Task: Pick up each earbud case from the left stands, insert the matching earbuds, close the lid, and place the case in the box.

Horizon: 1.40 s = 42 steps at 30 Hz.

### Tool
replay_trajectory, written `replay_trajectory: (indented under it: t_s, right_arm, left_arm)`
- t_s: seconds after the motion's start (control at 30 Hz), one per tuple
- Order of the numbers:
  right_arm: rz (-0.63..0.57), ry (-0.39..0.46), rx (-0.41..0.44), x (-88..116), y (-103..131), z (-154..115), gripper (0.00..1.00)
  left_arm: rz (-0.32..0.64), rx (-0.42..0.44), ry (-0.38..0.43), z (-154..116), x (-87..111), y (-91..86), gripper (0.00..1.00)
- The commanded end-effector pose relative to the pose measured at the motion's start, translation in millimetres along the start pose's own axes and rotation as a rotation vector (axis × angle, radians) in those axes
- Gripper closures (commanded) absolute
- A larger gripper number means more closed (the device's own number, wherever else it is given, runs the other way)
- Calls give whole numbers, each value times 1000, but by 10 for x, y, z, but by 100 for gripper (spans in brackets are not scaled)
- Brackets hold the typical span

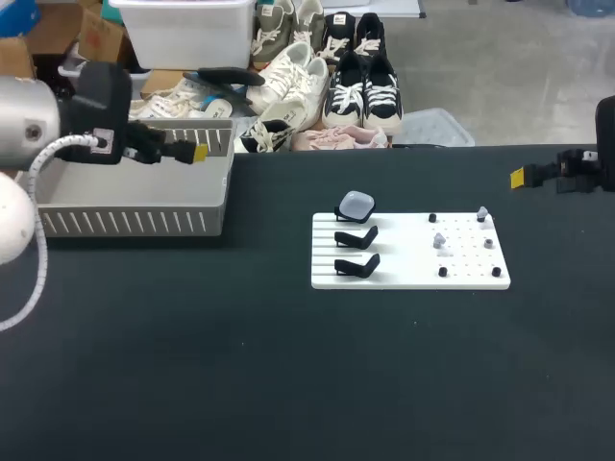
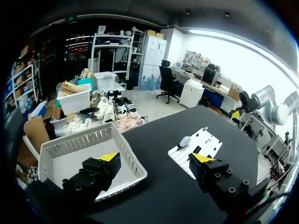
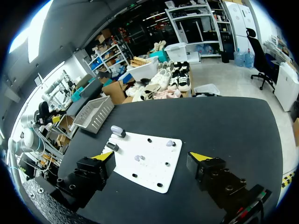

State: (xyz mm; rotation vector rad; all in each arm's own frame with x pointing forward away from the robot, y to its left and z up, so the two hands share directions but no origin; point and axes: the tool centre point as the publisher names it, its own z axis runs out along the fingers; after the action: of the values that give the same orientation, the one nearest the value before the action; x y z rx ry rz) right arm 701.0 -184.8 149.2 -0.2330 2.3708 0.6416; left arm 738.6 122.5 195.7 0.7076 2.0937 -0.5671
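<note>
Holding both spread wide, left gripper (image 1: 200, 152) above the basket (image 1: 135, 223) upper left, right gripper (image 1: 519, 177) at right edge, earbud case (image 1: 356, 204), seemingly closed, sitting mid-frame.

The silver left arm (image 1: 24, 120) is being trailed by a white cable (image 1: 41, 274); black screwed fingers (image 2: 96, 172) are being tipped yellow.

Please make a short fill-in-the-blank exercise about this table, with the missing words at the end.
1. Of the three black stands on the white board, ___ are empty; one holds the earbud case.
2. The left end effector is above the grey ___.
3. The left and the right end effector are both ___ and hold nothing.
Missing words: two; basket; open.
</note>
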Motion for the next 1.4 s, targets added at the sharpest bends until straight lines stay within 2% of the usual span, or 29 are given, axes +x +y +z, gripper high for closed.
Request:
replay_trajectory:
  t_s: [0.03, 0.23, 0.53, 0.57, 0.7, 1.13, 1.27, 1.4]
  right_arm:
    - [-1, 1, -1, -1, -4, 1, 0]
    - [-1, 1, -1, -1, -4, 1, 0]
    - [-1, 1, -1, -1, -4, 1, 0]
    - [-1, 1, -1, -1, -4, 1, 0]
    - [-1, 1, -1, -1, -4, 1, 0]
    - [-1, 1, -1, -1, -4, 1, 0]
    - [-1, 1, -1, -1, -4, 1, 0]
    - [-1, 1, -1, -1, -4, 1, 0]
  left_arm:
    - [121, 230, -49, 189, -123, 7, 0]
    - [261, 369, -17, 442, -190, -108, 0]
    - [457, 485, 45, 867, -122, -339, 0]
    - [474, 499, 22, 906, -116, -357, 0]
    - [502, 581, 26, 1039, -85, -432, 0]
    - [595, 602, 95, 1603, 221, -693, 0]
    - [613, 578, 109, 1782, 326, -718, 0]
    - [641, 592, 106, 1895, 369, -727, 0]
